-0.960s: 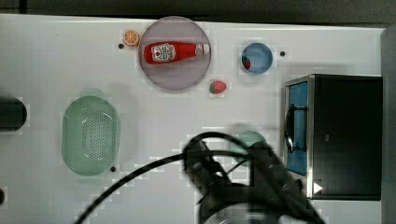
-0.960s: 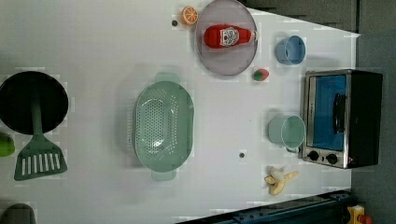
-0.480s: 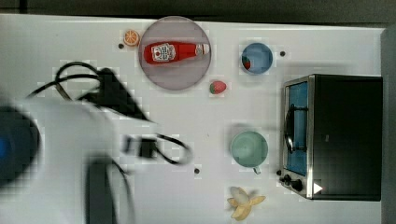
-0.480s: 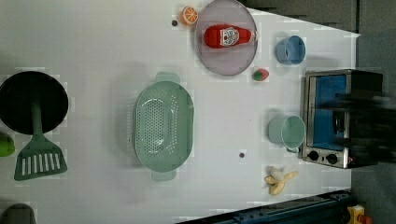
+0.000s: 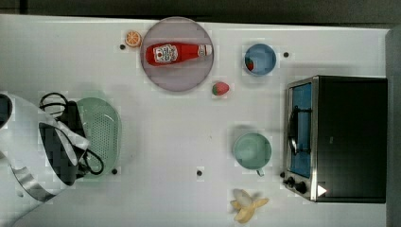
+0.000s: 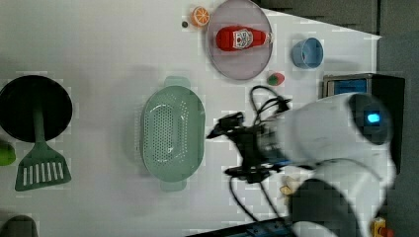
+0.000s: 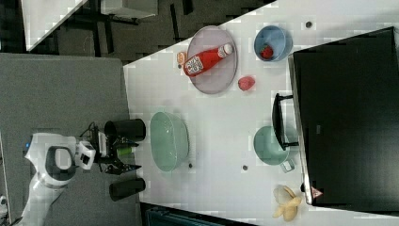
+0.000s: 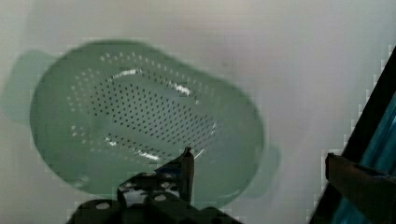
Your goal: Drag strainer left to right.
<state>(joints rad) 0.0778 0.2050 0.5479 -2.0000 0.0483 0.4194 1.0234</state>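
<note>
The pale mint-green strainer (image 5: pixel 103 135) rests on the white table (image 5: pixel 175 142) at the top view's left, its left part hidden under my arm. It lies whole in the left view (image 6: pixel 173 131) and the right view (image 7: pixel 169 141). My gripper (image 6: pixel 226 150) hangs above the table, open, with nothing held; in the left view it sits just right of the strainer. The wrist view looks down into the strainer (image 8: pixel 140 116), with one end of it between the fingers of the gripper (image 8: pixel 257 158).
A green mug (image 5: pixel 253 150), a toaster oven (image 5: pixel 338 137) and a banana (image 5: pixel 247 205) stand at the top view's right. A plate (image 5: pixel 156 75) bearing a ketchup bottle (image 5: pixel 175 52), a blue bowl (image 5: pixel 260 59), a strawberry (image 5: pixel 220 88) and an orange slice (image 5: pixel 133 38) sit further up. A black pan (image 6: pixel 34 106) and a spatula (image 6: pixel 42 163) lie left of the strainer.
My arm has swung from the top view's bottom middle across to its left, over the strainer. The strainer and the other things have not moved.
</note>
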